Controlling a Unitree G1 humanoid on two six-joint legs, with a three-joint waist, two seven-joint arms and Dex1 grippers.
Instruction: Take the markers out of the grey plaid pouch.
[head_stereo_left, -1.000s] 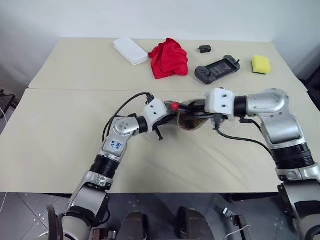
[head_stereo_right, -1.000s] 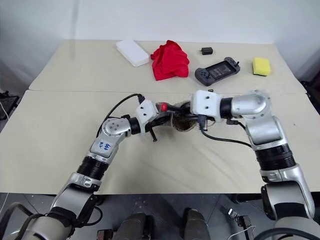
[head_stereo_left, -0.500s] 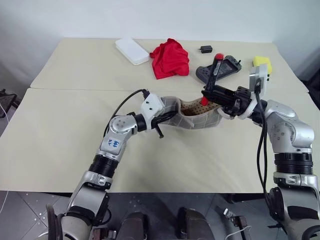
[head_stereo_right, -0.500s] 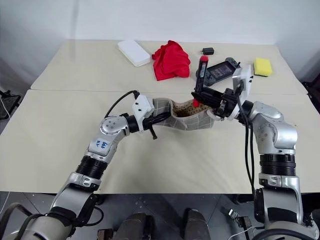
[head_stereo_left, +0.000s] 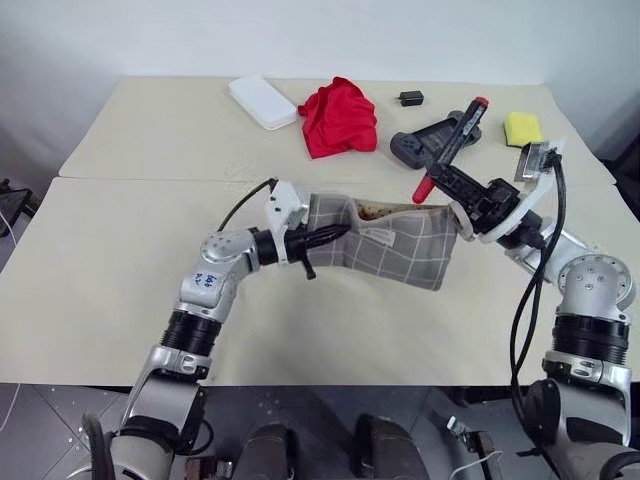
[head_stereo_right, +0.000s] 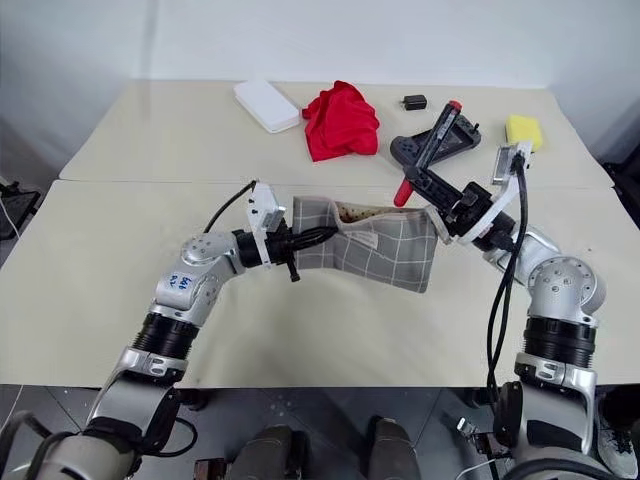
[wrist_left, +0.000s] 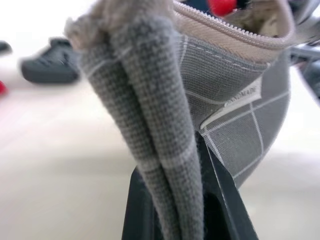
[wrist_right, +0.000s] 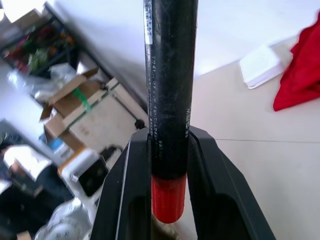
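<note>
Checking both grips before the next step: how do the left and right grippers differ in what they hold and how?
The left gripper pinches bunched fabric at one end of the grey plaid pouch; the right gripper clamps a rigid black marker with red ends. The left gripper points level, the right tilts upward. Both are shut and off the table.

1. Pouch (head_stereo_left: 385, 247): woven grey cloth, matt and coarse-grained, with thin white grid lines; beige zip tape along its mouth; a small white cloth label sewn on.
2. Marker (head_stereo_left: 449, 148): smooth black plastic barrel with a slight sheen and fine print, red plastic at both ends.
3. Right gripper (wrist_right: 169, 165): fingers of smooth matt black plastic.
4. Left gripper (head_stereo_left: 322, 238): matt black fingers.
5. Table (head_stereo_left: 120, 270): smooth, matt beige top.
6. Red cloth (head_stereo_left: 339, 116): soft, crumpled fabric.
7. Box (head_stereo_left: 261, 101): smooth white plastic.
8. Sponge (head_stereo_left: 522, 128): yellow, porous-looking, matt.
</note>
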